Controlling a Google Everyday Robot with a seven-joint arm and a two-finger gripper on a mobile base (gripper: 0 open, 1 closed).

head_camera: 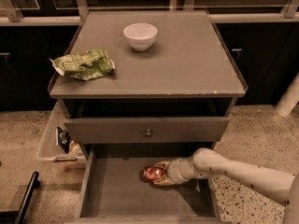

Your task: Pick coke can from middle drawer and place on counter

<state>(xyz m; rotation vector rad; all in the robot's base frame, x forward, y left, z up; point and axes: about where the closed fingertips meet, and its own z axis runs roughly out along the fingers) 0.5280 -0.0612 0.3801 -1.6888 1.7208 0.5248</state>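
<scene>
The coke can [152,173], red and shiny, lies inside the open middle drawer [117,195], near the middle of its grey floor. My gripper [161,174] reaches in from the right on a white arm, and its pale fingers [162,164] sit on either side of the can, closed around it. The counter [187,64] is the flat grey cabinet top above, with a raised rim.
A white bowl [140,35] stands at the back middle of the counter and a green wrinkly snack bag [84,64] lies at its left. A grey drawer with a round knob [148,133] sits just above the open one. A pale bin [56,141] with items stands left of the cabinet.
</scene>
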